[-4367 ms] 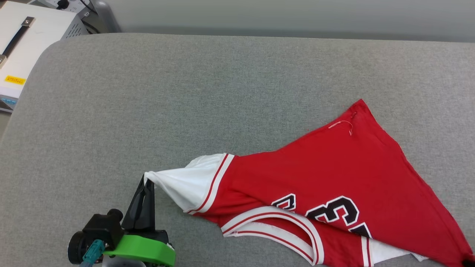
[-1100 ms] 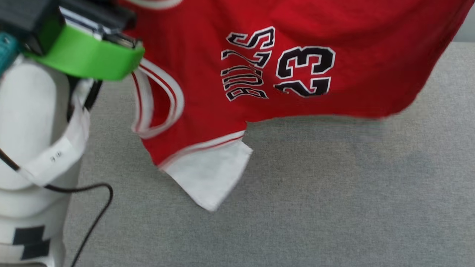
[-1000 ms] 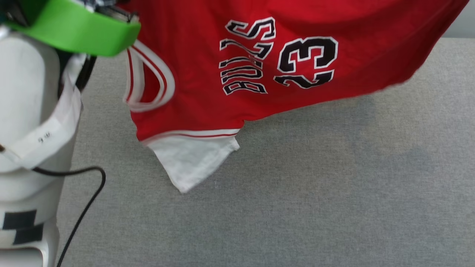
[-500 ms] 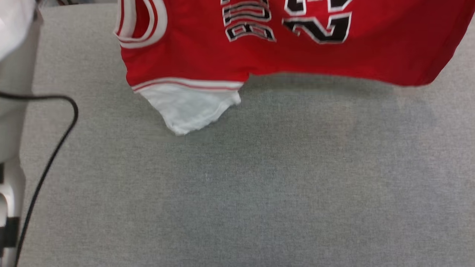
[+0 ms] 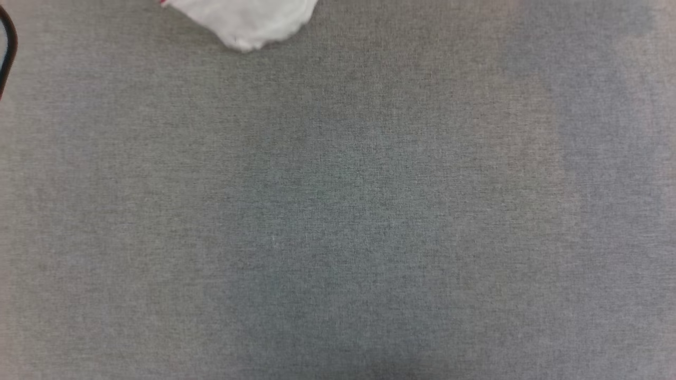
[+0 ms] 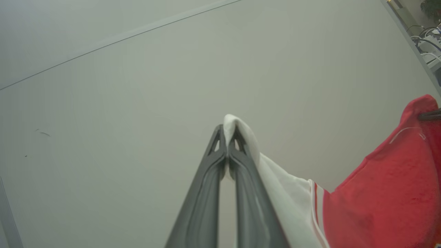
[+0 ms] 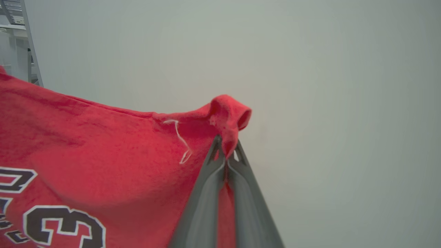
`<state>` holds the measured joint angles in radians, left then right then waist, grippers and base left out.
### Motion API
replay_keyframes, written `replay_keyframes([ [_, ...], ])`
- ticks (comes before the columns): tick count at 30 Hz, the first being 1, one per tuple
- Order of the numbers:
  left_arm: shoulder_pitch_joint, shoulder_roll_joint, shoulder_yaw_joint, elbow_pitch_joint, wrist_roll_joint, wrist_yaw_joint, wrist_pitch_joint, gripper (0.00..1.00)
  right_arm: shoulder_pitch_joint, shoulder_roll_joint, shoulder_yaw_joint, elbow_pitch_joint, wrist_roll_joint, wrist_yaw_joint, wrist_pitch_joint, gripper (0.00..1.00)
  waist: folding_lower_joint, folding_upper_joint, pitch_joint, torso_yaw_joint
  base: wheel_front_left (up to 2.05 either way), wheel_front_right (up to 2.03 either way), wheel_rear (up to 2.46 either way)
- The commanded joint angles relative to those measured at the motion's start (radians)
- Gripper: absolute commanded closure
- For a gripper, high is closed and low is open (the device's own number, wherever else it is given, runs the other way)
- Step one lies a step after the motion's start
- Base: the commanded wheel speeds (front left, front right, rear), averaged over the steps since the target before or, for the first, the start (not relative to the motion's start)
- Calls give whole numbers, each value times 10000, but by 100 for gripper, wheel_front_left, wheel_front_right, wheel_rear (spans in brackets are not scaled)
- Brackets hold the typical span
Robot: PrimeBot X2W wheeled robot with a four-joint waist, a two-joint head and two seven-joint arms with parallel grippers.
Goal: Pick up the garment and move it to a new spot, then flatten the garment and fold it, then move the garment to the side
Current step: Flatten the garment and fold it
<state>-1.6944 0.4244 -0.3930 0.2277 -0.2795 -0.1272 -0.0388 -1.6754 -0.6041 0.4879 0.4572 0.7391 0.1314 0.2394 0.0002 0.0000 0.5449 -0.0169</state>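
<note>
Left wrist view: left gripper point(image 6: 227, 134) points up, fingers pressed together and clamped on a fold of the white sleeve point(image 6: 275, 186). The cloth laps over one fingertip. Past the striped trim the garment point(image 6: 386, 193) runs red to the frame's right edge and is cut off there. A dark bar point(image 6: 429, 115) meets its far red corner, but too little of it shows to name. Behind is a pale wall point(image 6: 137, 86).

Right wrist view: right gripper point(image 7: 225, 146) points about level, fingers closed on a red corner that bunches into a small roll above the tips. A loose white thread point(image 7: 181, 141) hangs just beside the pinch. The cloth spreads left and down and is cropped. A black "3" outlined in white sits at lower left; the other characters are partial. A metal frame point(image 7: 31, 41) stands far off at upper left.

Head view: grey fabric surface point(image 5: 338, 211). A white sleeve tip point(image 5: 248, 21) shows at the top edge, the rest out of frame. Cannot tell whether it touches the surface. A black cable point(image 5: 8, 47) is at the left edge.
</note>
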Motion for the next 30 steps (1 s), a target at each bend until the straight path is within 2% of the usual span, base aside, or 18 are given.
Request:
replay_keyframes([
  [1, -341, -74, 1, 12, 121, 104, 3, 100, -471, 91, 110, 259, -168, -7, -246, 100, -2, 0, 387, -135, 0, 0, 0],
  [7, -855, -67, -106, -88, 147, 174, 272, 100, -1610, 419, 582, 1399, -191, -7, -876, 100, -2, 0, 609, -86, 0, 0, 0],
  [13, -766, 144, -59, 398, -203, 117, 286, 100, -1757, 547, 1499, 2099, 44, -7, -1114, 100, -2, 0, 935, -51, 0, 0, 0],
  [24, 933, 139, -127, 1877, -845, 66, -1015, 100, -127, 1190, 2985, 3333, 958, -7, -2204, 100, -2, 0, 889, 18, 0, 0, 0],
  [30, 2280, 114, -319, 2608, -1136, 37, -1681, 100, 989, 1217, 3619, 3508, 1514, -7, -2780, 100, -2, 0, 404, 120, 0, 0, 0],
])
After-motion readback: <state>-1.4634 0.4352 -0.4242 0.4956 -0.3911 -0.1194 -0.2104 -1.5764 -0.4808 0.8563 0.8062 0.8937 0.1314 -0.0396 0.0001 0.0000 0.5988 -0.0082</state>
